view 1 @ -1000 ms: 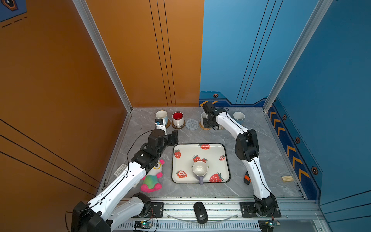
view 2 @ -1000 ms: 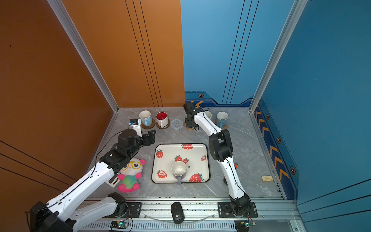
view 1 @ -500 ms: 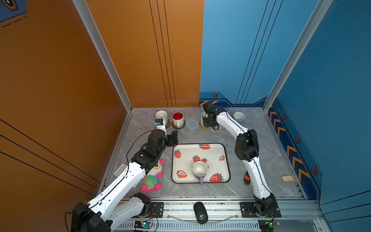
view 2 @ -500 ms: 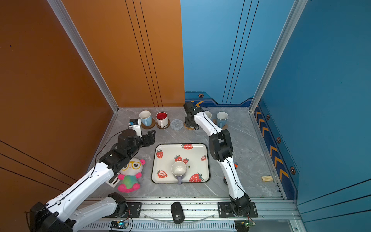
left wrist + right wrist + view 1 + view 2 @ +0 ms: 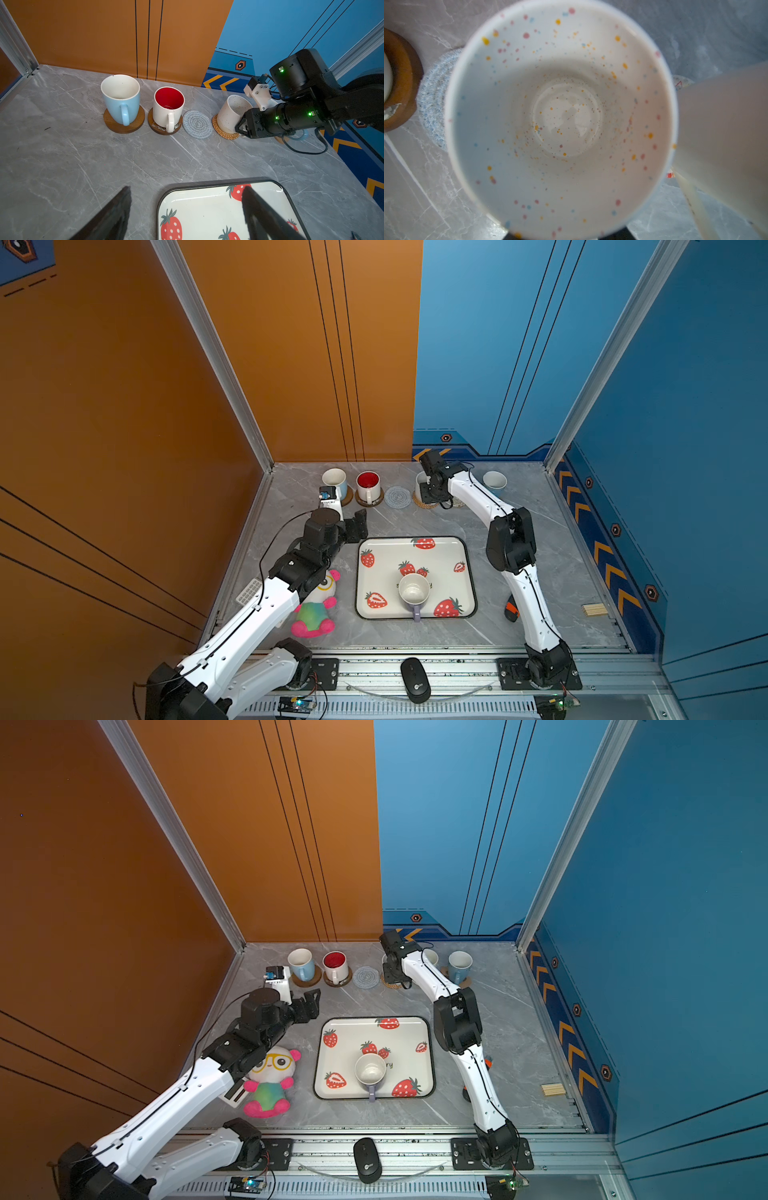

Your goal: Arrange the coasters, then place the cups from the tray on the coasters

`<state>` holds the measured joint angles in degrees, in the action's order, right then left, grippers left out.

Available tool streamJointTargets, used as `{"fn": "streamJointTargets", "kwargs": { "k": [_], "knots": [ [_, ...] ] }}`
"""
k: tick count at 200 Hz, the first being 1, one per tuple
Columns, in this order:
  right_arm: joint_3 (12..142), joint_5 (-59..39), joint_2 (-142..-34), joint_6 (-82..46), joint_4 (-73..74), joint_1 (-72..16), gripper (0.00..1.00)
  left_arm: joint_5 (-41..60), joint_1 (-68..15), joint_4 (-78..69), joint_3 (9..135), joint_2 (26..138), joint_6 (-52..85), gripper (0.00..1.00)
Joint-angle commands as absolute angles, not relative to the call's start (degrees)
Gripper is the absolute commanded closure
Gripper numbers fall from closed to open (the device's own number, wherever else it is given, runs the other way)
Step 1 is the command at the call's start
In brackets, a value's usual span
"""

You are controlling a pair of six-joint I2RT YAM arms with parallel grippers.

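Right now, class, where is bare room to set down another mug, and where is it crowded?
Free: the grey coaster between the red-inside mug and speckled mug; the marble strip from it to the tray; the tray's far half. Crowded: around the plush toy, under the left arm.

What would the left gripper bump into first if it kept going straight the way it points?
Likely the back wall, passing above the bare grey woven coaster: the left gripper aims nearly level that way. The red-inside mug stands below that line, so depth leaves doubt.
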<state>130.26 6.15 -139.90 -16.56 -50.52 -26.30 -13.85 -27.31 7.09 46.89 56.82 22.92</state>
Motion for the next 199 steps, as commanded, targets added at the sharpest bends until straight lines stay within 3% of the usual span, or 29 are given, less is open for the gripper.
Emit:
{"fn": "streamJointTargets", "kwargs": {
  "k": [1, 130, 199],
  "knots": [
    [128.73, 6.39, -136.61, -17.06, -51.63, -26.71, 0.57, -13.54, -26.63, 7.99, 45.8, 55.72, 22.76, 0.16],
    [113.69, 6.12, -125.83, -18.8, -46.55, -27.93, 0.42, -13.45, -26.76, 9.58, 45.84, 53.4, 23.11, 0.16],
    [93.89, 10.22, -107.76, -21.97, -33.46, -30.81, 0.33, -12.66, -27.33, 10.17, 46.71, 53.53, 24.47, 0.16]
  ]
}}
